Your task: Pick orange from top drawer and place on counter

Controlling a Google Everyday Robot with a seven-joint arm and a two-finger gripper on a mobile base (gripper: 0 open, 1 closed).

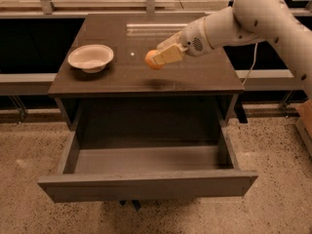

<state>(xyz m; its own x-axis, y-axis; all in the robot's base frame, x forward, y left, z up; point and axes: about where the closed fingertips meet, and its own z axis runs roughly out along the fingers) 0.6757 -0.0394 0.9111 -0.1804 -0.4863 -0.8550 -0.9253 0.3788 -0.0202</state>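
Note:
The gripper reaches in from the right and is shut on the orange, holding it a little above the middle of the counter. A faint shadow lies on the counter under the fruit. The top drawer stands pulled fully out below the counter's front edge, and its grey inside shows nothing in it.
A white bowl sits on the counter's left side. The white arm crosses the upper right. Speckled floor surrounds the cabinet. Dark shelving and a rail run behind it.

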